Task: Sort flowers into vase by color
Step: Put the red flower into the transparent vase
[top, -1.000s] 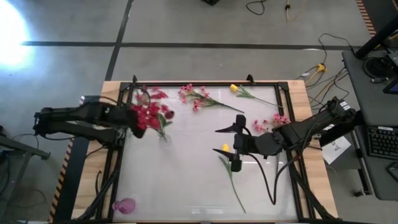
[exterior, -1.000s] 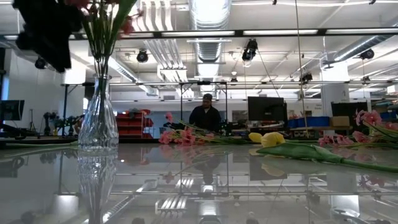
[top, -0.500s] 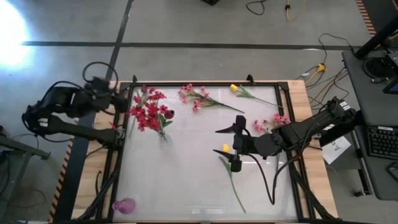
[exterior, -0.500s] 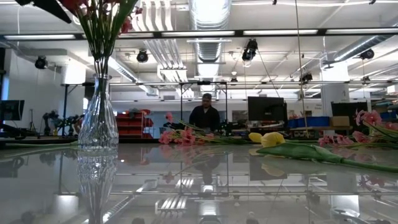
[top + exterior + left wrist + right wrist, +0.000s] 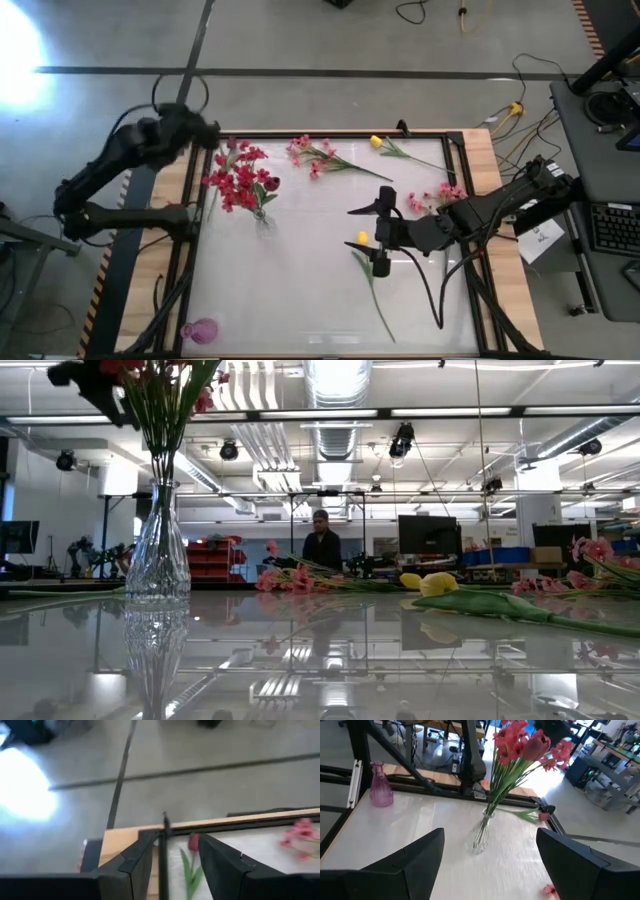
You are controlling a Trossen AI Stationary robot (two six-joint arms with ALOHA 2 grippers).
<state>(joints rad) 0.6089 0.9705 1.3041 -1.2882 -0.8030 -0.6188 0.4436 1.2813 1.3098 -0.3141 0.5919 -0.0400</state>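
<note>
A clear glass vase (image 5: 262,216) (image 5: 158,555) stands on the table's left half with red blossom sprays (image 5: 240,178) (image 5: 517,740) upright in it. My left gripper (image 5: 175,862) (image 5: 207,136) is open, raised near the far-left corner. Between its fingers the wrist view shows a dark red bud (image 5: 193,841) (image 5: 543,810) lying on the table. My right gripper (image 5: 363,225) (image 5: 490,857) hangs open at mid-table. A yellow tulip (image 5: 364,238) lies beside its near finger; whether they touch I cannot tell. Pink sprays (image 5: 316,155) (image 5: 441,194) and a second yellow tulip (image 5: 377,142) lie on the table.
A small purple vase (image 5: 200,330) (image 5: 381,786) stands near the near-left corner. A black frame rims the table (image 5: 330,134). Cables trail from the right arm across the near right part. In the low view a person (image 5: 321,546) stands in the room beyond.
My left gripper has drawn back from over the red sprays toward the table's left edge, then risen and swung toward the far-left corner. The red sprays stay standing in the clear vase. The right arm has kept still.
</note>
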